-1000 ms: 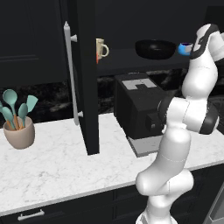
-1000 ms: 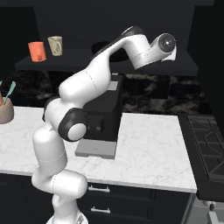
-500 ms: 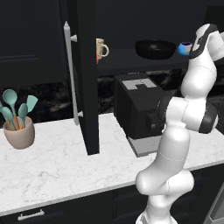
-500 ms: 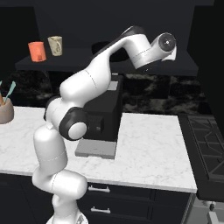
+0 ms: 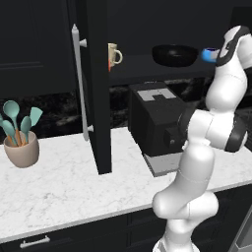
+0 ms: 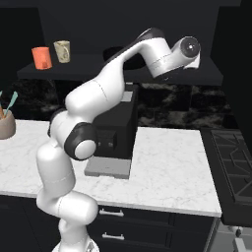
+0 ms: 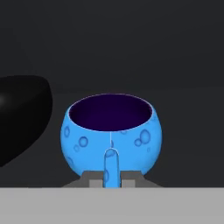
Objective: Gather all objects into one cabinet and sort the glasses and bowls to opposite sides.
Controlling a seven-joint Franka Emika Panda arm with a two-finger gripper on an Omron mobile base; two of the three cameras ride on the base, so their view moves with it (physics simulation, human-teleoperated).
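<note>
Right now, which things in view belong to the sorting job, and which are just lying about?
Job: blue mug, black bowl, cream mug, orange mug, cabinet, gripper shut on the blue mug's handle.

Lying about: utensil pot, coffee machine.

Upright blue mug point(image 7: 111, 134) beside black bowl point(image 5: 174, 53) on cabinet shelf point(image 5: 147, 69).

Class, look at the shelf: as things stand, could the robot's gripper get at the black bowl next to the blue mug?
Probably not right away. The gripper is shut on the blue mug's handle, so its jaws are occupied. The black bowl sits uncovered just beside the mug on the shelf, so the way looks free once the mug is released.
</note>
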